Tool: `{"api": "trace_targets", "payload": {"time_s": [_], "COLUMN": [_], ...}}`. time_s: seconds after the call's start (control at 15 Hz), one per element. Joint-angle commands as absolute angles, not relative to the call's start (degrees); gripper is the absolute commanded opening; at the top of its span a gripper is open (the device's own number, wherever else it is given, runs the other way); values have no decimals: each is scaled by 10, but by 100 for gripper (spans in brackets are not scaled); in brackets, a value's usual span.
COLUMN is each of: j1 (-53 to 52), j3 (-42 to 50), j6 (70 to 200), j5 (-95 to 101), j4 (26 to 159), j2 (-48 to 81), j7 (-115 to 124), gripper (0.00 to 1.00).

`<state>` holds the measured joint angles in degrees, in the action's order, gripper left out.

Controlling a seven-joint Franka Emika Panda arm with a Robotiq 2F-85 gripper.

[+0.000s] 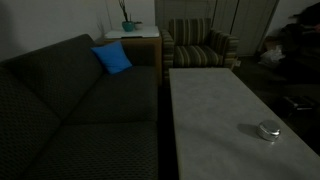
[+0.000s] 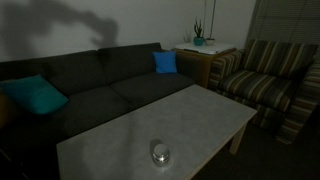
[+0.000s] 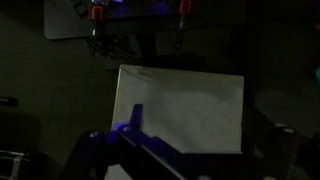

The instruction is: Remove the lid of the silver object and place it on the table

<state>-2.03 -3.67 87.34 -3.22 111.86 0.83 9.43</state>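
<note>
Only one of the fingers (image 3: 136, 116) is being picked out clearly in the wrist view, as a narrow purple-lit tip rising from the dark body of the gripper (image 3: 170, 150). Its partner is being lost in shadow, but the jaws are fully parted, and nothing is being seen held between them. The gripper is being carried high above the table (image 3: 190, 100), whose pale top is being framed only in part beneath it, and the silver object is not being caught anywhere in that view. In both exterior views the silver object (image 1: 268, 131) (image 2: 160, 156) is being shown standing upright on the bare top of the table (image 1: 210, 100) (image 2: 190, 110), toward one end and close to a long edge, with no arm anywhere near it. The lid (image 1: 268, 126) (image 2: 160, 149) is being judged to be sitting in place on the container, since no separate round piece is being seen lying on the tabletop, although the frames are too dim and small for the seam to be made out. Nothing of the task is therefore being counted as done: the descent to the container, the grip on the lid, the lift and the setting down on the table are all being left to do.
</note>
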Motion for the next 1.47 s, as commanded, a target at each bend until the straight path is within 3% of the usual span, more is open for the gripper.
{"api": "trace_targets", "payload": {"time_s": [0.0,0.67,1.4], "j1": [-24,-22,-6], "j3": [-33,-30,13], "j6": [870,949,1045], "j5": [-32,26,62], "j4": [1115,1116,1040], "j2": [9,33,232], "j7": [94,141,82], "gripper": [100,100,100]}}
